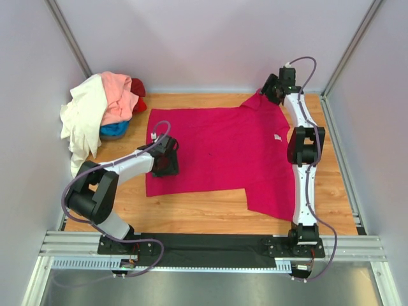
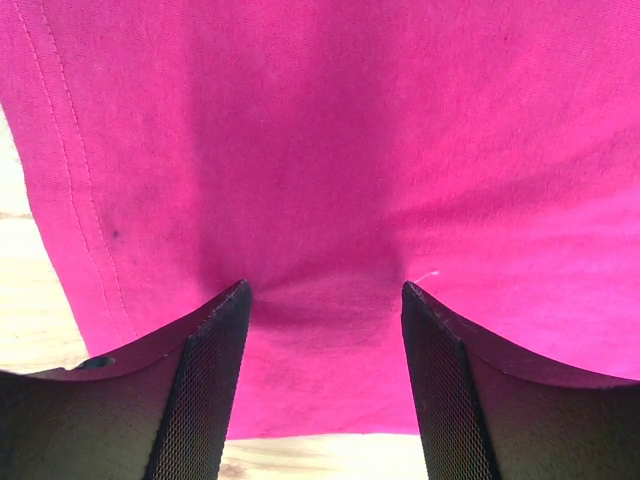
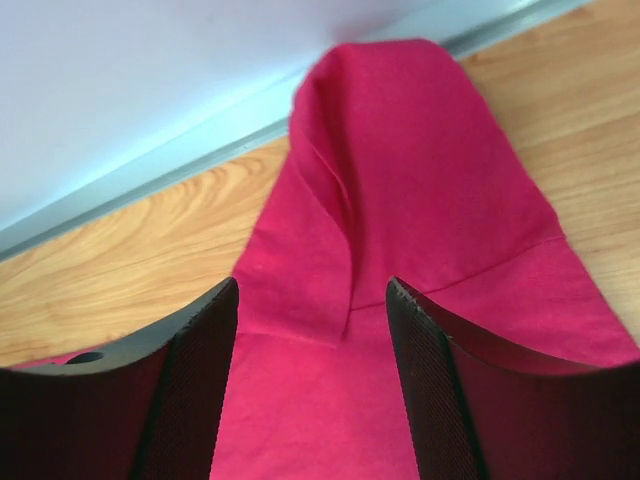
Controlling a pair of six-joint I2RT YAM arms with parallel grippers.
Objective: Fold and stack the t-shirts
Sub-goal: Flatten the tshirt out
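Folding is judged to be at its very start. One magenta t-shirt [image 1: 217,150] is spread flat across the middle of the desk [image 1: 191,210], and no fold is laid over its body. Only its far right sleeve [image 3: 400,150] is seen doubled on itself, close to the back wall [image 1: 210,38]. No folded stack is to be found anywhere. The other shirts are heaped unsorted in the far left corner. A cream-white shirt [image 1: 83,118] is draped outermost and a salmon shirt [image 1: 118,95] lies on top, while a blue shirt [image 1: 115,129] and a red shirt [image 1: 138,89] are partly buried beneath and behind. All of these are judged to be left to do, as is the stacking.

The left pincer [image 2: 325,290] is set low over the magenta cloth near its left hem. Its jaws stand apart with a shallow pucker of fabric gathered between them, and nothing is clamped yet. The right pincer [image 3: 312,285] is placed over the creased sleeve, its jaws likewise apart, with the crease lying between them but not gripped.

Much is hidden. The shirts in the heap cannot be counted, since only edges of the blue and red ones are shown. The right side of the magenta t-shirt is crossed by the right arm in the top view. Whether the fingertips are pressed onto the cloth or held just above it cannot be settled from either wrist view.
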